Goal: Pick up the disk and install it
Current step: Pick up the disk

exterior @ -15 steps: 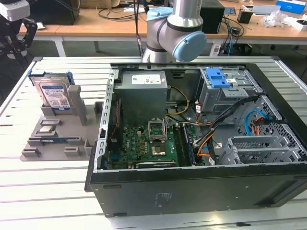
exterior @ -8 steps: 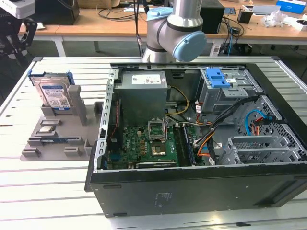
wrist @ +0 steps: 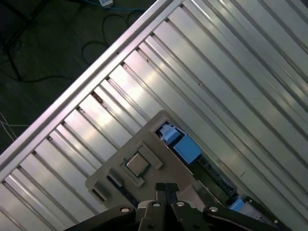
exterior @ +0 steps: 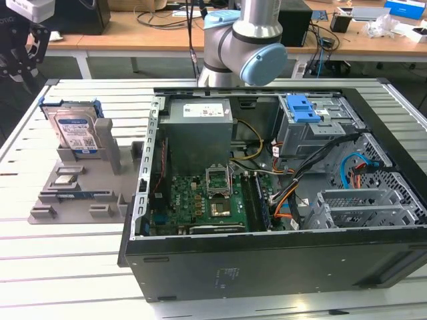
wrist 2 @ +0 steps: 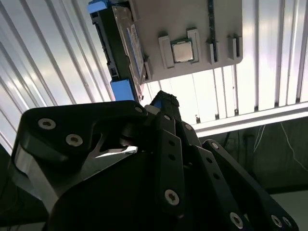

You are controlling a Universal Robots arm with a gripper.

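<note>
In the exterior view the disk (exterior: 77, 133) stands on edge in the grey fixture (exterior: 80, 193) on the bench (exterior: 60, 267). It lies at about 5 o'clock from the tool (exterior: 20, 57), apart from it. The first wrist view adds the fingertips (wrist: 160, 190), pressed together on nothing. The second wrist view shows the disk's thin edge.

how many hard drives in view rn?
1. The disk stands upright in the gray fixture on the exterior view's left, outside the PC case. The case's drive bays could hide others.
</note>
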